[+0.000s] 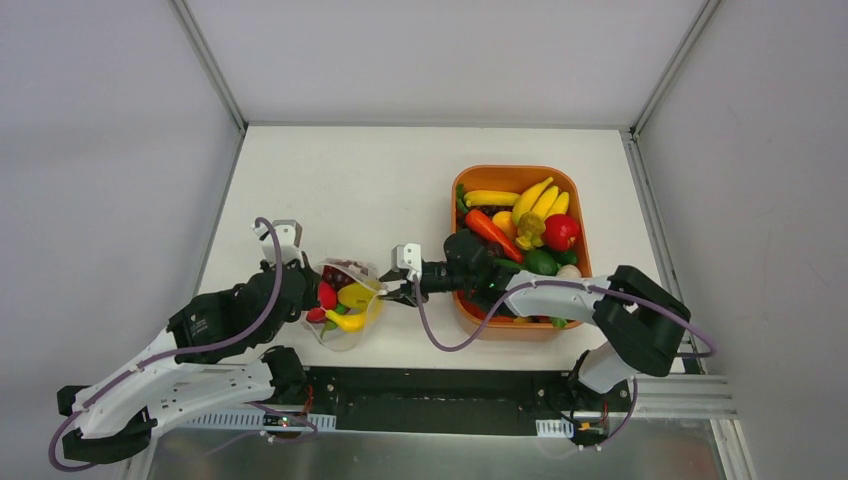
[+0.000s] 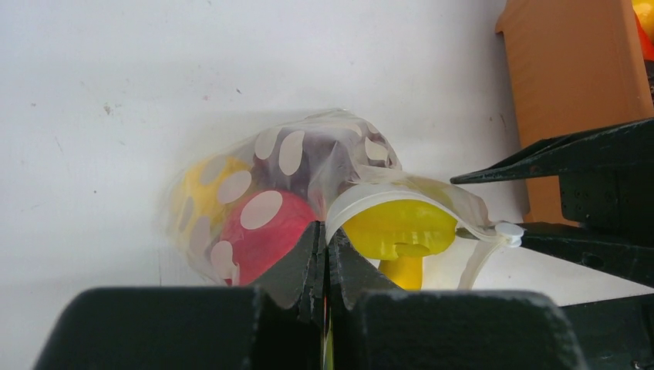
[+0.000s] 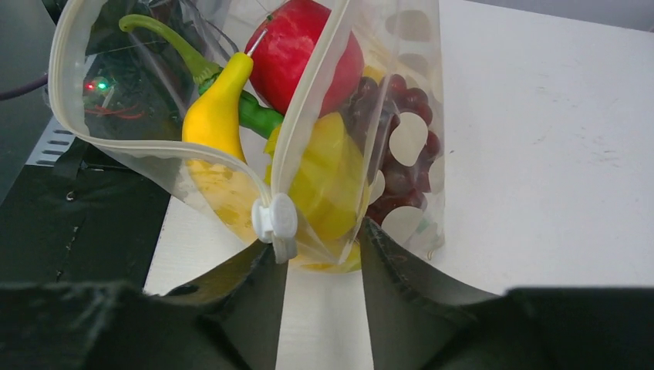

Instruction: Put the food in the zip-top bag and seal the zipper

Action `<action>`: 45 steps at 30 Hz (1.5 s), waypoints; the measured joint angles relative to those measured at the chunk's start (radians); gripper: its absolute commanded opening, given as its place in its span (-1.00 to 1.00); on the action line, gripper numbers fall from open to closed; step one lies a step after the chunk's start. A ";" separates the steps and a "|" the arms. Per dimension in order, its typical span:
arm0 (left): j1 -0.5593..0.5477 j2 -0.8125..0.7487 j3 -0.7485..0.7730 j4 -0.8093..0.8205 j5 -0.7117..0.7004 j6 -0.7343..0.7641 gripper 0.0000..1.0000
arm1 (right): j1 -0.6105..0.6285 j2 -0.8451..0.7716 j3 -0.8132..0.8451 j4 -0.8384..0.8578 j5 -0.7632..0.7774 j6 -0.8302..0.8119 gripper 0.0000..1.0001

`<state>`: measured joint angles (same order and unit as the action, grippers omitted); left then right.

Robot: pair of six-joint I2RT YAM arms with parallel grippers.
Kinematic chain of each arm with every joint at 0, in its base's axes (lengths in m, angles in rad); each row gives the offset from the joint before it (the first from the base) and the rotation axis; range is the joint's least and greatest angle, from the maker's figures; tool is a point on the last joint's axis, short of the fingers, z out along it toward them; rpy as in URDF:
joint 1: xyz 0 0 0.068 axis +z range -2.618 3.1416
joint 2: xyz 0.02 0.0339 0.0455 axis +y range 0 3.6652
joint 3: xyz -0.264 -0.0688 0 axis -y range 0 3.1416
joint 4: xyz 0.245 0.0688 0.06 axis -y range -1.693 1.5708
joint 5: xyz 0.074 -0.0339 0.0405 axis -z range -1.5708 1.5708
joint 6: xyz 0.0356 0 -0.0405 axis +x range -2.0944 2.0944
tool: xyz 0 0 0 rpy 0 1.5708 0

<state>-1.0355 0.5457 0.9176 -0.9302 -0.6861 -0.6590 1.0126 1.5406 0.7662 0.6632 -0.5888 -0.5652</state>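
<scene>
Orange tray point(image 1: 515, 169), right of centre: toy produce inside.
Zip-top bag point(image 1: 345, 300), lower left of centre: holds food point(image 3: 308, 46), mouth gaping.
Left gripper point(image 2: 327, 258): clamped on the bag's left edge.
Right gripper point(image 3: 320, 247): jaws apart, flanking the slider point(image 3: 275, 221).
Zipper point(image 3: 308, 100): runs left-right, unsealed.
Step, I judge: sealing. Next: pinch the slider, draw it leftward.

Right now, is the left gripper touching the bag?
Touching. In the left wrist view the left gripper is shut on the bag, its rim pinched between the jaws with no gap.
</scene>
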 measured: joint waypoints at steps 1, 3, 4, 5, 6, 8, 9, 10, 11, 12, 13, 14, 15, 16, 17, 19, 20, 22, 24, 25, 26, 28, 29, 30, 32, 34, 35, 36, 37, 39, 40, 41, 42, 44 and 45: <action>0.000 0.002 0.000 0.000 0.000 0.000 -0.99 | 0.001 0.008 0.003 0.004 0.001 0.003 -0.32; 0.000 0.005 0.000 0.000 0.000 0.000 -0.99 | 0.005 0.027 0.005 0.019 0.006 0.010 -0.40; 0.000 0.005 0.000 0.000 0.000 0.000 -0.99 | 0.006 0.034 0.005 0.026 0.010 0.014 -0.47; 0.000 0.005 0.000 0.000 0.000 0.000 -0.99 | 0.006 0.039 0.005 0.035 0.014 0.016 -0.51; 0.000 0.005 0.000 0.000 -0.001 0.000 -0.99 | 0.008 0.041 0.003 0.048 0.025 0.019 -0.53; 0.000 0.005 0.000 0.000 -0.003 0.000 -0.99 | 0.008 0.041 -0.002 0.072 0.038 0.025 -0.69; 0.000 0.005 0.000 0.000 -0.004 0.000 -0.99 | 0.008 0.041 -0.007 0.088 0.046 0.027 -0.74; 0.000 0.005 0.000 0.000 -0.005 0.000 -0.98 | 0.008 0.041 -0.013 0.103 0.052 0.032 -0.76; 0.000 0.005 0.000 0.000 -0.005 0.000 -0.98 | 0.008 0.041 -0.019 0.113 0.057 0.035 -0.79; 0.000 0.005 0.000 0.000 -0.006 0.000 -0.98 | 0.008 0.041 -0.025 0.124 0.060 0.041 -0.80; 0.000 0.005 0.000 0.000 -0.006 0.000 -0.98 | 0.008 0.041 -0.030 0.135 0.062 0.047 -0.83; 0.000 0.005 0.000 0.000 -0.006 0.000 -0.98 | 0.008 0.041 -0.034 0.143 0.062 0.053 -0.91; 0.000 0.005 0.000 0.000 -0.007 0.000 -0.98 | 0.008 0.040 -0.038 0.155 0.063 0.061 -0.95; 0.000 0.005 0.000 0.000 -0.007 0.000 -0.98 | 0.008 0.039 -0.042 0.163 0.064 0.067 -0.97; 0.000 0.005 0.000 0.000 -0.007 0.000 -0.98 | 0.008 0.037 -0.045 0.167 0.064 0.074 -1.00; 0.000 0.005 0.000 0.000 -0.008 0.000 -0.97 | 0.008 0.028 -0.052 0.178 0.068 0.089 -1.00; 0.000 0.005 0.000 0.000 -0.008 0.000 -0.97 | 0.008 0.020 -0.058 0.181 0.070 0.095 -1.00; 0.000 0.005 0.000 0.000 -0.008 -0.001 -0.94 | 0.008 -0.004 -0.072 0.187 0.076 0.111 -1.00; 0.000 0.003 0.000 0.000 -0.008 0.000 -0.85 | 0.008 -0.033 -0.085 0.192 0.080 0.129 -1.00; 0.000 0.003 0.000 0.000 -0.008 0.000 -0.80 | 0.008 -0.052 -0.094 0.193 0.080 0.139 -1.00; 0.000 0.003 0.000 0.000 -0.008 0.000 -0.76 | 0.008 -0.074 -0.102 0.193 0.080 0.150 -1.00; 0.000 0.003 0.000 0.000 -0.007 0.003 -0.65 | 0.008 -0.119 -0.114 0.193 0.080 0.172 -1.00; 0.000 0.003 0.000 0.000 -0.007 0.006 -0.60 | 0.008 -0.142 -0.119 0.193 0.081 0.183 -1.00; 0.000 0.004 0.002 -0.002 -0.007 0.012 -0.57 | 0.008 -0.168 -0.124 0.191 0.085 0.195 -1.00; 0.000 0.011 0.020 -0.015 -0.007 0.020 -0.52 | 0.008 -0.222 -0.127 0.169 0.090 0.218 -1.00; 0.000 0.022 0.047 -0.033 -0.007 0.030 -0.43 | 0.008 -0.274 -0.127 0.132 0.100 0.243 -1.00; 0.000 0.028 0.064 -0.044 -0.007 0.039 -0.36 | 0.008 -0.297 -0.124 0.106 0.105 0.253 -1.00; 0.000 0.035 0.083 -0.057 -0.008 0.047 -0.20 | 0.008 -0.313 -0.115 0.074 0.107 0.265 -1.00; 0.000 0.044 0.103 -0.071 -0.012 0.056 -0.11 | 0.008 -0.322 -0.103 0.042 0.111 0.275 -1.00; 0.000 0.056 0.137 -0.087 -0.020 0.081 0.06 | 0.008 -0.322 -0.074 -0.019 0.118 0.291 -1.00; 0.000 0.061 0.153 -0.092 -0.022 0.097 0.17 | 0.008 -0.322 -0.060 -0.055 0.123 0.299 -1.00; 0.000 0.064 0.168 -0.094 -0.021 0.116 0.27 | 0.008 -0.322 -0.050 -0.079 0.124 0.304 -1.00; 0.000 0.065 0.180 -0.093 -0.018 0.135 0.35 | 0.008 -0.322 -0.040 -0.104 0.126 0.310 -1.00; 0.000 0.065 0.195 -0.079 -0.002 0.171 0.40 | 0.007 -0.322 -0.029 -0.141 0.128 0.319 -1.00; 0.000 0.064 0.197 -0.060 0.011 0.193 0.42 | 0.007 -0.322 -0.024 -0.158 0.127 0.323 -1.00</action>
<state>-1.0355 0.6098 1.1149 -0.9897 -0.6746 -0.4656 1.0195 1.2182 0.7418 0.5056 -0.4614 -0.2420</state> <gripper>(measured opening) 0.678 0.005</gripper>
